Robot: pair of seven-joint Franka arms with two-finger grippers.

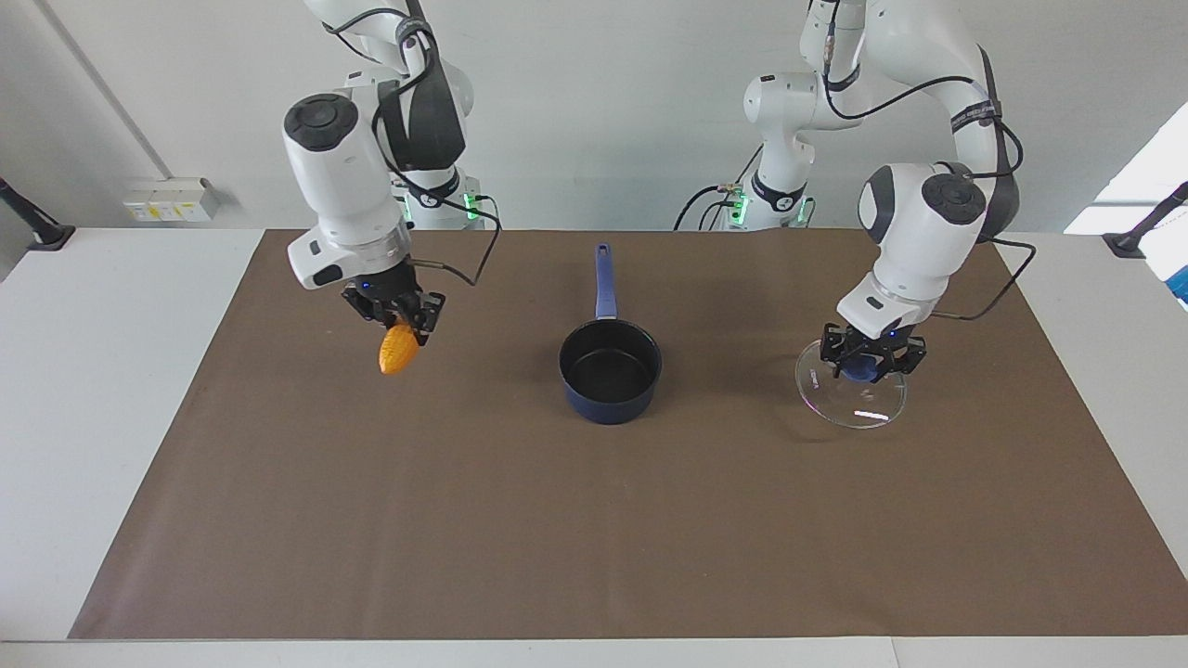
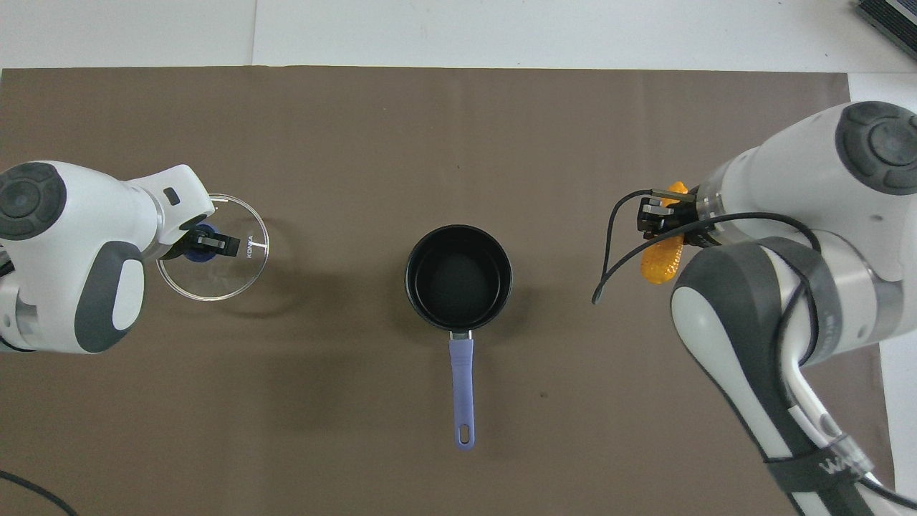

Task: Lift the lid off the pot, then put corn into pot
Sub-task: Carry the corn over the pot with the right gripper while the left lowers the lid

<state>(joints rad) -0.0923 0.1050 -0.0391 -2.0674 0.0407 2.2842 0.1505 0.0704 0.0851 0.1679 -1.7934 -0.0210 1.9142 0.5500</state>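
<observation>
Table [image 1: 83, 390]: white top, covered over most of its width by a brown mat [image 1: 594, 520].
Right arm [image 1: 343, 167]: enters from its base at the robots' edge and is raised over the mat toward its own end of the table.
Left arm [image 1: 928, 223]: bent down over the mat toward its own end of the table.
Pot [image 1: 610, 371]: stands upright and uncovered at the middle of the mat, black inside visible and nothing in it; its long blue handle [image 1: 604, 283] points toward the robots.
Lid [image 1: 851, 390]: clear glass disc, off the pot and well apart from it, toward the left arm's end of the table. It hangs nearly level in the air, clear of the mat.
Corn [image 1: 397, 349]: hangs in the air, tilted, tapered end down, over bare mat well apart from the pot, toward the right arm's end.
Left gripper [image 1: 871, 360]: fingers pressed onto the lid's blue knob [image 2: 198, 240], pinching it from above.
Right gripper [image 1: 401, 315]: fingers pinch the corn around its middle; the cob's lower part sticks out below them.
</observation>
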